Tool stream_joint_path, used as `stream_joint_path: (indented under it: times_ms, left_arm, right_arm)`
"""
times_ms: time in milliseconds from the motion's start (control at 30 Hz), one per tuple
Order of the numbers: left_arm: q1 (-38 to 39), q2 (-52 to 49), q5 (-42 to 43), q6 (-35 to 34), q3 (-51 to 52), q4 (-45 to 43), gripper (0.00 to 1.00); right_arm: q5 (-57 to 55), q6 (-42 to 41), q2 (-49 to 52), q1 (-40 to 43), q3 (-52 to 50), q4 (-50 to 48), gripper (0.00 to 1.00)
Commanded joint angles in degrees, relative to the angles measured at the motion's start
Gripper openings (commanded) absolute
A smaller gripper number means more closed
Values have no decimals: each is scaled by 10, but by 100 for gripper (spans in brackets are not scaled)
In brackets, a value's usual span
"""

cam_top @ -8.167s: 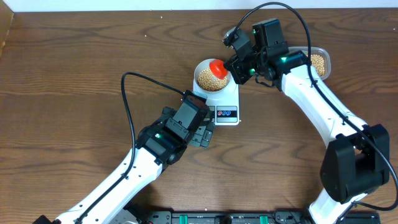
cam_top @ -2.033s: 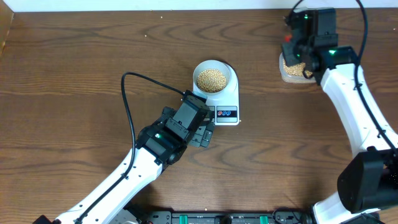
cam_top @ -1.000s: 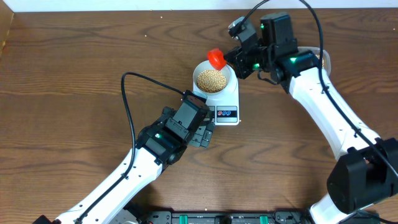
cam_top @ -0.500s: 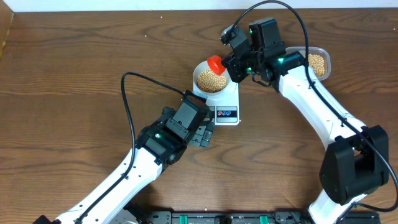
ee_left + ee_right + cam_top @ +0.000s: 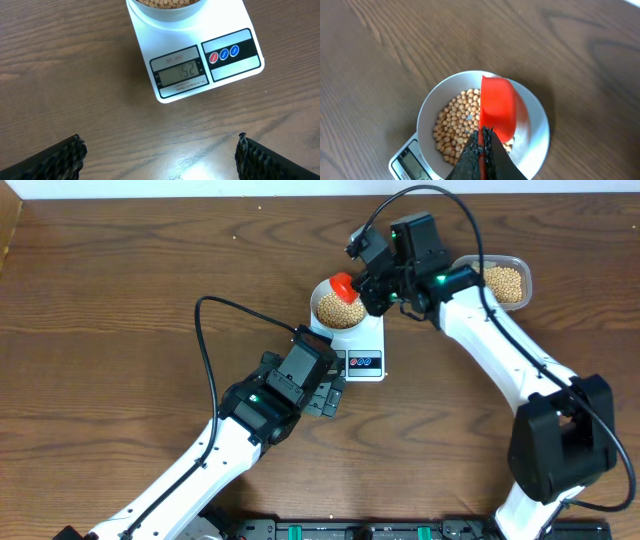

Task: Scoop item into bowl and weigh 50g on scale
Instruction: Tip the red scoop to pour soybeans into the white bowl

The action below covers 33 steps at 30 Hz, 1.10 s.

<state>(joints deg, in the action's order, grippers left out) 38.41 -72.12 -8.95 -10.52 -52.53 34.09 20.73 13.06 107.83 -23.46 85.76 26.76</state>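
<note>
The pale bowl [image 5: 322,288] sits on the white scale [image 5: 365,340] and holds tan beans [image 5: 338,308]. My right gripper [image 5: 365,288] is shut on the handle of a red scoop [image 5: 342,283], which hangs tipped on its side over the bowl's far half. In the right wrist view the scoop [image 5: 497,110] covers part of the beans [image 5: 454,129] inside the bowl [image 5: 427,112], with the gripper [image 5: 482,145] pinching the handle. My left gripper [image 5: 160,160] stands open and empty over bare table, just in front of the scale [image 5: 240,70], whose display [image 5: 180,75] reads 52.
A clear plastic tub [image 5: 524,278] with more beans stands at the back right, behind my right arm. My left arm's black cable [image 5: 205,340] loops over the table left of the scale. The table's back edge runs along the top.
My right arm has moved the red scoop a little further over the bowl. The left arm has not moved.
</note>
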Motion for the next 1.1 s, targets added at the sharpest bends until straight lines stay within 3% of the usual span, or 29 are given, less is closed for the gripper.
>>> stream_joint_path:
  times_ms: [0,1067]
  left_arm:
    - [0,2,-5,-3,0,1,98]
    - [0,2,-5,-3,0,1,98]
  right_arm:
    - [-27,15,13,-6,0,0,1]
    - [-41,44,15,-40,-1,45,1]
